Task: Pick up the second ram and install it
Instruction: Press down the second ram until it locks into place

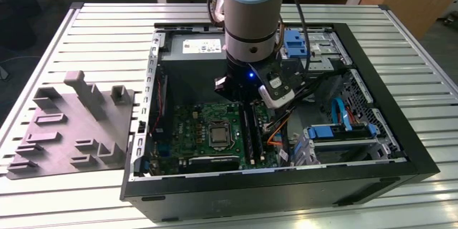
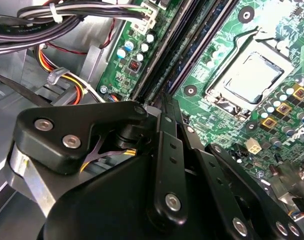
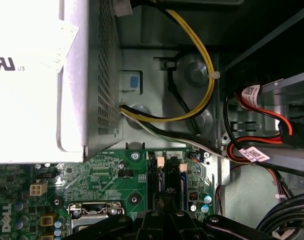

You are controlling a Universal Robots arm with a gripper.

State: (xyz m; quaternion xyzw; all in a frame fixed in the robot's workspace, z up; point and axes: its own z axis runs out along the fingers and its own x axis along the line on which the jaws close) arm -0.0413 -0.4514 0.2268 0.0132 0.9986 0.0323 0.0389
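Observation:
The second ram [image 1: 249, 132] is a long dark stick lying along a memory slot of the green motherboard [image 1: 190, 127], just right of the processor socket [image 1: 216, 132]. In the second wrist view the second ram [image 2: 199, 42] runs away from my fingertips as a thin dark strip. My gripper [image 1: 242, 99] is down inside the computer case, over the stick's far end near the power supply. Its black fingers [image 2: 167, 145] are drawn together, and the gripper [image 2: 165, 100] is shut with its tip at the stick's end. I cannot tell whether the stick is pinched or only touched.
A grey moulded tray [image 1: 72, 127] lies on the slatted table at the exterior view's left. The grey power supply [image 1: 197, 46] fills the case's back. Cable bundles [image 3: 192, 105] and a blue drive cage [image 1: 336, 132] crowd the case's right side. The case walls [image 1: 272, 186] ring the board.

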